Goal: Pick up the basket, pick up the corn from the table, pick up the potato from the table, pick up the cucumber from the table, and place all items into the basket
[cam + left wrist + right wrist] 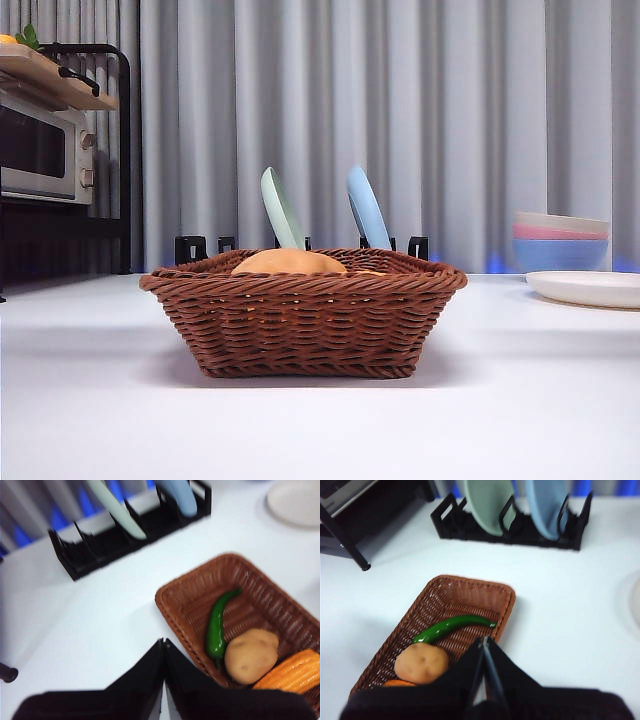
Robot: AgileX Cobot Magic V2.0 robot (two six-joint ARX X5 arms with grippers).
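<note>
The brown wicker basket [305, 320] stands on the white table in the middle of the front view. It holds the tan potato [251, 655], the green cucumber [216, 627] and the ribbed orange corn [295, 672]. In the front view only the potato's top [289, 263] shows above the rim. The right wrist view shows the basket [445, 597], the cucumber [451, 627], the potato [421, 663] and a sliver of the corn [399, 683]. My left gripper [163, 645] is shut and empty, above the table beside the basket. My right gripper [484, 642] is shut and empty, above the basket's edge.
A black dish rack [300, 244] with a green plate [281, 208] and a blue plate [367, 208] stands behind the basket. Stacked bowls [560, 240] and a white plate [590, 288] sit at the right. A microwave [45, 150] on a black shelf stands at the left.
</note>
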